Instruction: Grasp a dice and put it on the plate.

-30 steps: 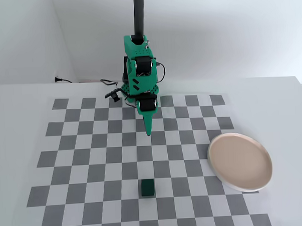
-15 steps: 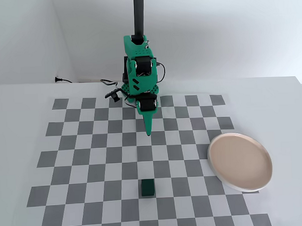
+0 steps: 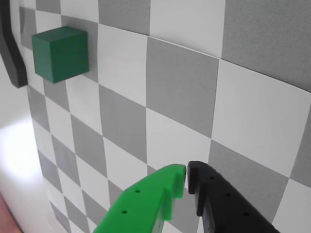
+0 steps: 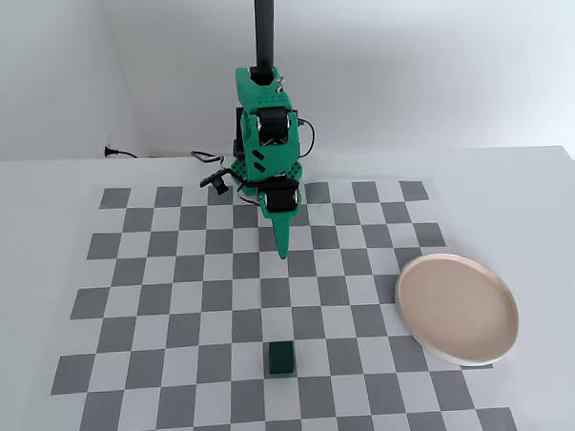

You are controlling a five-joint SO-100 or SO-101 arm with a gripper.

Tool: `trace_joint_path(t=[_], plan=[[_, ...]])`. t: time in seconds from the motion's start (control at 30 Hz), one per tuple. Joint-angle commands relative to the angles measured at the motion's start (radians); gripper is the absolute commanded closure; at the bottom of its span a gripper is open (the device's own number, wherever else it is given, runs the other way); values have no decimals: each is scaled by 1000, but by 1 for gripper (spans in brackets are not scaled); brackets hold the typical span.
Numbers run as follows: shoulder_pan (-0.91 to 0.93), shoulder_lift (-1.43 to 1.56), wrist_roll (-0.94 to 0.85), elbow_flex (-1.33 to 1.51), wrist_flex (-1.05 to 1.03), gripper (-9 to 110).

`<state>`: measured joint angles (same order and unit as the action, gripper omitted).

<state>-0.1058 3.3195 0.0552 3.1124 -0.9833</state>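
No legible text or markings anywhere.

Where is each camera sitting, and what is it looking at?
Wrist view: rides on the arm, looking down at the checkerboard; the shut tool shows at the bottom.
Fixed view: high, facing the arm across the table; shows the whole arm, tool and plate.
Shared: the dice, the tool and the checkerboard.
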Motion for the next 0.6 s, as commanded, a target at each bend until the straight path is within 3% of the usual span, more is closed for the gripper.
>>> trace_joint_path(t=[0.0,0.57], plan=[[-6,14,-9,-25,29,106],[-21,14,-74,-18,78,106]])
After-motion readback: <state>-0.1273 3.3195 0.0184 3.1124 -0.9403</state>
